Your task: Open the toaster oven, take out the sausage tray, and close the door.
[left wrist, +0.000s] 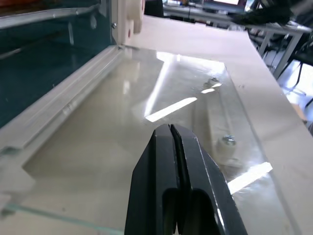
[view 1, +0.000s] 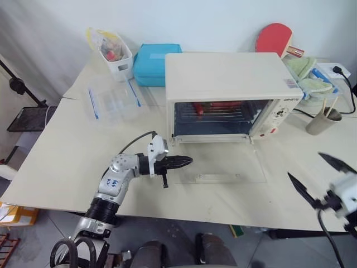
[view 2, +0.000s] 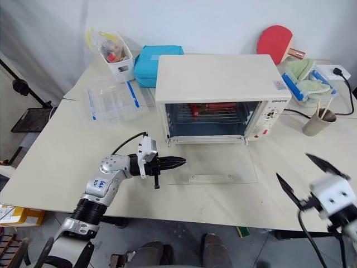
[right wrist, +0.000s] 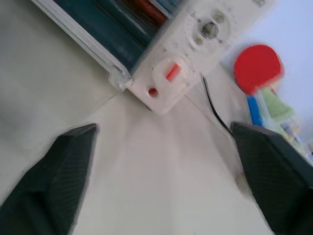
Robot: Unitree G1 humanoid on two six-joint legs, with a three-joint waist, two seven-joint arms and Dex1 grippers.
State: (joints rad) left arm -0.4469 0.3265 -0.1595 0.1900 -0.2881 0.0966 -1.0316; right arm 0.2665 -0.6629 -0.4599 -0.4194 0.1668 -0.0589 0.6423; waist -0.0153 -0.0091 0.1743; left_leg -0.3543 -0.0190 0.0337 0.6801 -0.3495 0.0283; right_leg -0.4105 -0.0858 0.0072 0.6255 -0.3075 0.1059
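Toaster oven (view 1: 228, 84) is standing with door (view 1: 220, 164) lying flat; left gripper (view 1: 187, 161), clenched empty, is hovering at its nine o'clock edge; right gripper (view 1: 318, 178) is gaping empty.

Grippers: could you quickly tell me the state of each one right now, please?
Left gripper: closed, holding nothing, beside the open door.
Right gripper: open, holding nothing.

- The sausage tray (view 1: 215, 107) sits deep inside the toaster oven (view 1: 228, 78), behind the rack wires; only red sausages show, its metal too dark to make out.
- The right gripper (view 1: 321, 174), at the lower right of the head view, is motion-blurred, and its arm is cut by the frame edge.
- The red paddle (view 1: 274, 38) is partly hidden behind the oven's top.
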